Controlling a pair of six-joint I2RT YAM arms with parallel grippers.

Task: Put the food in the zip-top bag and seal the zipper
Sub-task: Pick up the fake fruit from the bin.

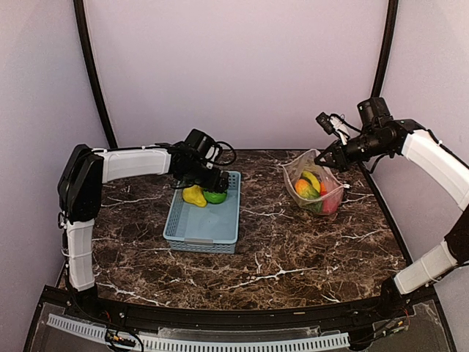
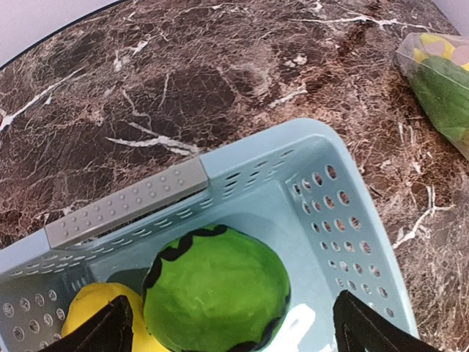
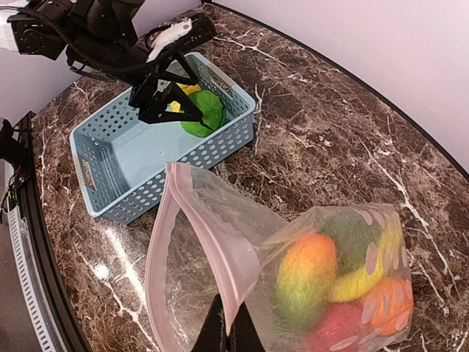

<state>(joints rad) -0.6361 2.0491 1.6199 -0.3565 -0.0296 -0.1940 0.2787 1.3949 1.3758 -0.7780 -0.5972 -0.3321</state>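
Partly hidden: lemon (image 2: 91, 308) behind melon (image 2: 216, 290) | right end effector (image 3: 229, 326), pinching zipper (image 3: 214, 246), cropped

Before me a table (image 1: 293, 249) topped in dark brown stone with white veins runs back to plain pale lilac walls (image 1: 234, 66), where two black poles (image 1: 90, 66) curve up the back corners, all under soft, even light that glints off the tabletop.

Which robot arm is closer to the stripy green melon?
Left. The left end effector hangs open over the melon in the basket; the right end effector is far off, shut on the zip-top bag.
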